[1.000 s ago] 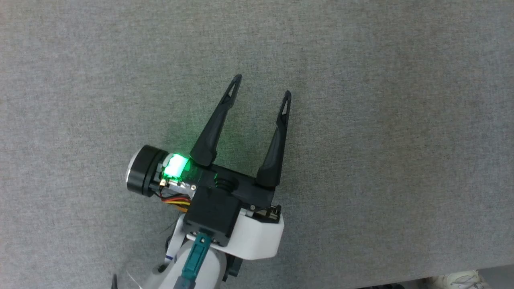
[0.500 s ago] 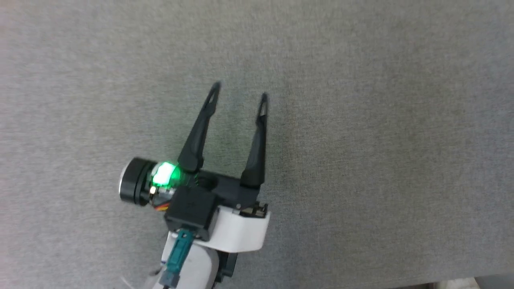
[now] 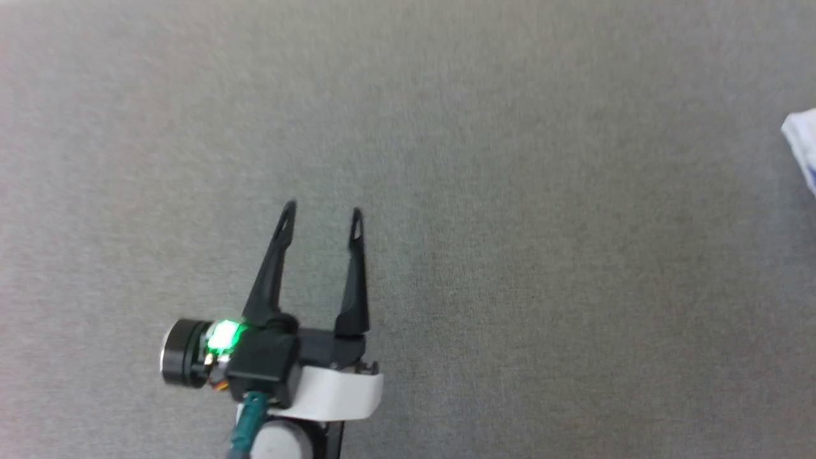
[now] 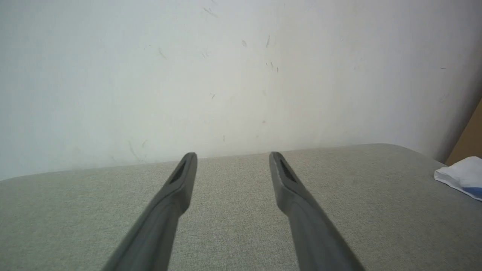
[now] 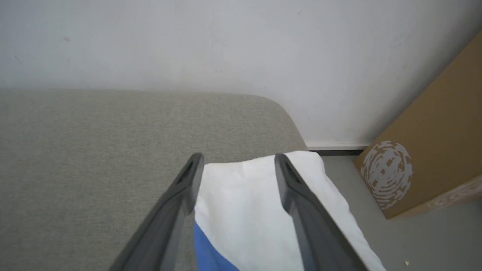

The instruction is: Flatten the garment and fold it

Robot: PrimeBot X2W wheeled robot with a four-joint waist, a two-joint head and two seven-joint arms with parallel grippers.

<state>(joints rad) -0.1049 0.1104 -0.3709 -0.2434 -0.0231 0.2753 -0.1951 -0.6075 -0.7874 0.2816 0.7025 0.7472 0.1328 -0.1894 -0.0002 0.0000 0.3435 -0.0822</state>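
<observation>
The garment [image 5: 248,210] is a white cloth with a blue patch, lying near the far right corner of the grey surface. Its edge peeks in at the right border of the head view as the garment [image 3: 802,146] and at the right of the left wrist view as the garment [image 4: 461,176]. My right gripper [image 5: 238,160] hovers over it, open, with white cloth showing between the fingers. My left gripper [image 3: 322,213] is open above bare grey fabric at the lower left, well away from the garment; the left gripper [image 4: 232,160] holds nothing.
A grey fabric-covered surface [image 3: 510,191] spreads under both arms and ends at a white wall [image 4: 226,67]. A brown cardboard box [image 5: 433,158] stands on the floor beyond the surface's rounded right corner.
The head camera has shifted, bringing the garment's edge into view at the right. The left gripper now sits lower and further left in the picture.
</observation>
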